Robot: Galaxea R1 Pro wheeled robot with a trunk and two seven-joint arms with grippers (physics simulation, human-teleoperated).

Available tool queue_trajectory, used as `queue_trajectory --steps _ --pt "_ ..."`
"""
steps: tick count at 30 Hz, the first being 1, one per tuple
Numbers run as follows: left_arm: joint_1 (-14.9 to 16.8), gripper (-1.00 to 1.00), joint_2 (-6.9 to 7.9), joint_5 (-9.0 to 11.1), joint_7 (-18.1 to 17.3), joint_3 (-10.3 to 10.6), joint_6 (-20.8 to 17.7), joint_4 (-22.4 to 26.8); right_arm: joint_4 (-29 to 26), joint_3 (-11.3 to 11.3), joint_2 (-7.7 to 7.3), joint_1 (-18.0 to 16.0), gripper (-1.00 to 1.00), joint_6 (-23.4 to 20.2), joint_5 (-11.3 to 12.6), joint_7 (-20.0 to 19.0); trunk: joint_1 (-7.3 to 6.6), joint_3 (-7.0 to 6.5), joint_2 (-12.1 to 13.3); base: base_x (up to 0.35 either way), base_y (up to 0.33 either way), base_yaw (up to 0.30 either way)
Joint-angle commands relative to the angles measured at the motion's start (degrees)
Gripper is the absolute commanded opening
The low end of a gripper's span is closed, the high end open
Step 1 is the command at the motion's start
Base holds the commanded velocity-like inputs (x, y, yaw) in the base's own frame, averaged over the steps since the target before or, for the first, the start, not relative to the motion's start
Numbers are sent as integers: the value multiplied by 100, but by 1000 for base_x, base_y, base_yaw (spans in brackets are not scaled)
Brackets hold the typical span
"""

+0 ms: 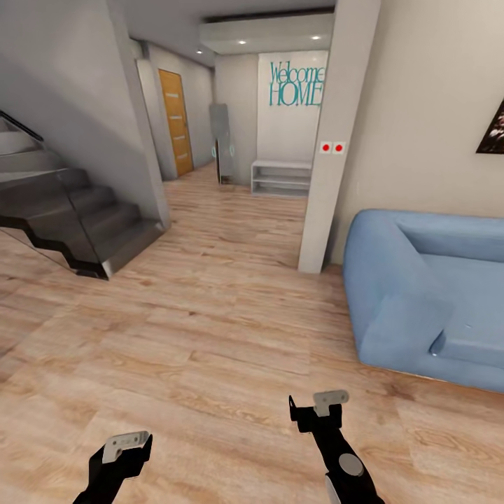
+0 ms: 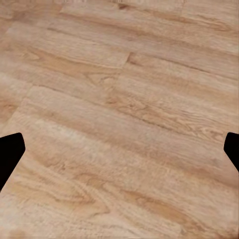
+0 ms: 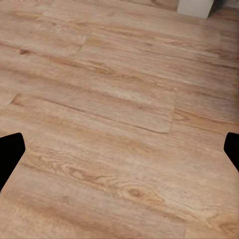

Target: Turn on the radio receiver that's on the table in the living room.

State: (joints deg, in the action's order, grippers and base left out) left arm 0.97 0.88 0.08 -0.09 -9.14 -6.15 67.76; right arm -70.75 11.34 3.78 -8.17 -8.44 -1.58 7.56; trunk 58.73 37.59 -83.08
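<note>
Both grippers, left gripper point(image 1: 127, 448) and right gripper point(image 1: 320, 409), spread wide, empty, held low for travel. We're crossing wood floor point(image 1: 210, 336); sofa point(image 1: 427, 294) right.

Light: bright and even, ceiling spots point(image 1: 241, 42) glowing down the hallway
Shadows: soft, barely any on the floor point(image 1: 210, 336)
Sharpness: a bit blurry, compression mush in both wrist views

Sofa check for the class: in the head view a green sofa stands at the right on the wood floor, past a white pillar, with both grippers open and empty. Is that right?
One detail is wrong: the sofa is blue, not green, as the head view shows. The rest holds: it stands at the right on the wood floor, past the white pillar, and the left gripper and right gripper are open and empty.
</note>
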Motion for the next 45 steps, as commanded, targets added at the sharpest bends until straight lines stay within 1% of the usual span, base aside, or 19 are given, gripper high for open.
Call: queue_trajectory --steps 1,8,14,45 --pt "0 100 0 -3 0 0 0 0 0 0 0 0 100 0 0 0 0 0 0 257 0 0" --pt "0 100 0 -11 0 0 0 12 0 0 0 2 100 0 0 0 0 0 0 230 0 -3" --pt "0 100 0 -15 0 1 0 17 0 0 0 3 100 0 0 -7 0 0 0 73 0 -130" --pt "0 100 0 -6 0 0 0 0 0 0 0 3 100 0 0 -18 0 0 0 1 0 -286"
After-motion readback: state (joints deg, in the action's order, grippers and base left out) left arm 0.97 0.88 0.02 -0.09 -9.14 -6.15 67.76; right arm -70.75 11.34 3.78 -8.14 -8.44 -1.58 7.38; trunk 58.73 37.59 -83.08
